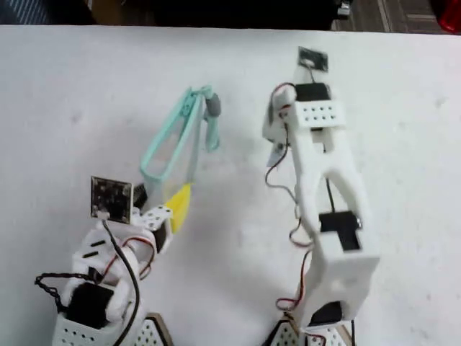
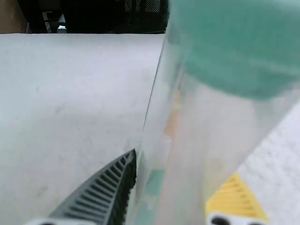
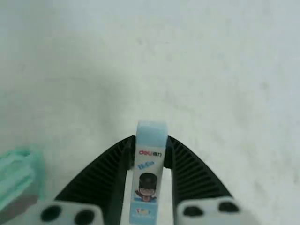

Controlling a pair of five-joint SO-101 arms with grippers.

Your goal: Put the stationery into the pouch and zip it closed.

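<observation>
The pouch (image 1: 173, 140), clear with mint-green edging, stands on its edge on the white table (image 1: 86, 86). My left gripper (image 1: 173, 205) is shut on its near end. In the left wrist view the pouch (image 2: 206, 117) sits between the black finger (image 2: 105, 187) and the yellow finger (image 2: 234, 197). My right gripper (image 3: 150, 140) is shut on a light-blue eraser (image 3: 149, 173) in a printed sleeve, held upright just above the table. In the high view the right gripper (image 1: 276, 146) hangs to the right of the pouch, apart from it. The pouch's green edge (image 3: 18, 176) shows beside it.
A grey piece (image 1: 213, 107) sits at the pouch's far end. The right arm's white body (image 1: 324, 187) stretches over the table's right half. The table's dark far edge (image 1: 216, 18) runs along the back. Bare table lies to the left and far right.
</observation>
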